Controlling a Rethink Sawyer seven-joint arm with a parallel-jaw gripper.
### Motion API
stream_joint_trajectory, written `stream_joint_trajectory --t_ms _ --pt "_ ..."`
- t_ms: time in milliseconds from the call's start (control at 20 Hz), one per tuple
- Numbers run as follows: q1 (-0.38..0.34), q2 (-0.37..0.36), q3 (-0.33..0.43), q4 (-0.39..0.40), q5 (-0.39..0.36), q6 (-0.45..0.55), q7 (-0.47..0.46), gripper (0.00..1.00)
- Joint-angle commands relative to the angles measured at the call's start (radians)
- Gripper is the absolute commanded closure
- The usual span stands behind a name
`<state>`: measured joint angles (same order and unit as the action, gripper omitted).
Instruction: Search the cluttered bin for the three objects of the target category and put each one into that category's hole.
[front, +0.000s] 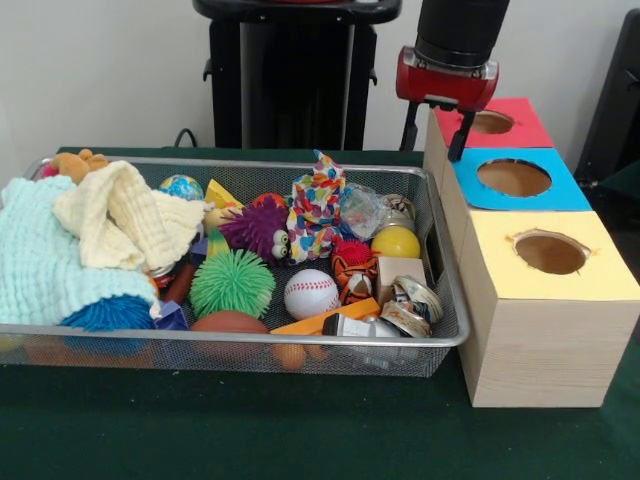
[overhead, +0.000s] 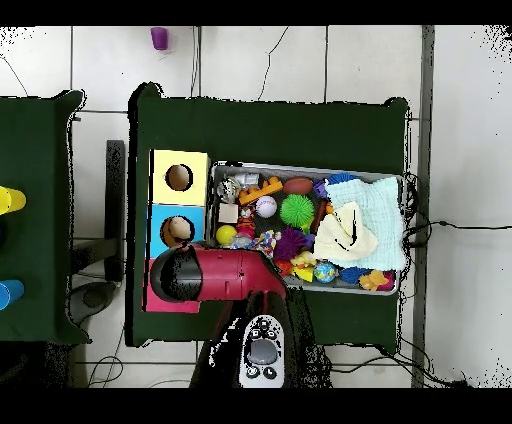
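- Front view: the gripper (front: 436, 138) hangs over the red-topped box (front: 497, 123), well clear of the bin (front: 445, 262). Its two dark fingers stand apart with nothing between them, so it is released and empty. The bin sits left of the three boxes, packed tight; a reach into it could snag the cloths (front: 70, 250) or nudge neighbouring toys.
- Overhead view: the arm (overhead: 215, 274) covers the red box, hiding that hole; the bin (overhead: 300, 170) lies beside the boxes.

Red box (overhead: 160, 300) mostly under arm (overhead: 225, 275)
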<state>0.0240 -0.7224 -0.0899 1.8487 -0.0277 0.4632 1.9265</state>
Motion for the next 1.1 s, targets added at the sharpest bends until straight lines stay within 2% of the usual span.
stream_joint_trajectory --t_ms 50,600,1100 --pt "-0.135 0.151 0.012 -0.098 -0.127 -0.154 -0.008 0.00" --pt "-0.158 0.154 0.025 -0.103 -0.190 -0.160 0.015 0.00" --pt "-0.193 0.200 0.054 -0.095 -0.227 -0.229 0.046 0.00"
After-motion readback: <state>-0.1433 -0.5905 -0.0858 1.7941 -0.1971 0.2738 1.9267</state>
